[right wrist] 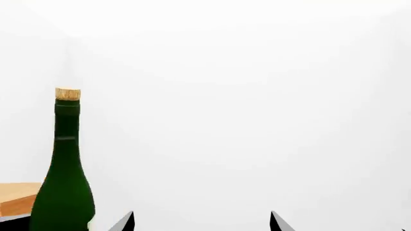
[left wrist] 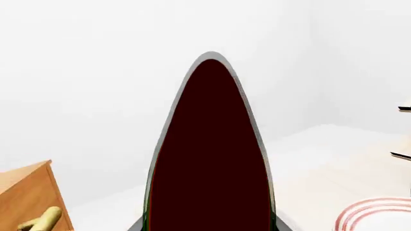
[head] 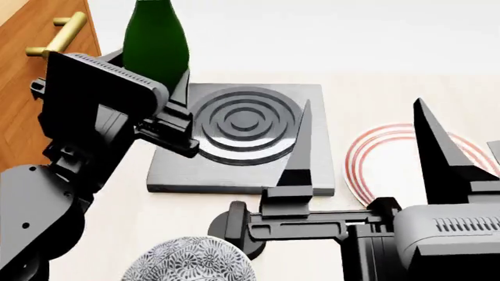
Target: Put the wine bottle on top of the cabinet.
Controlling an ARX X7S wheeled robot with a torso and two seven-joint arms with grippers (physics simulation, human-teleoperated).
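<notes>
Left end effector pinches the tall dark green glass wine bottle, upright at 11 o'clock beside the orange-brown wooden cabinet, not yet on top; right end effector spread, empty.

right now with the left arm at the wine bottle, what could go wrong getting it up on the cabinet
1. The left gripper is low on the tall wine bottle, so the bottle may tilt or slip in the fingers when lifted.
2. The cabinet and its brass handle stand close beside the bottle; a sideways swing could knock it against them.
3. The right gripper hangs open over the grey ringed slab and the red-ringed plate, and could bump them if the torso shifts.
</notes>
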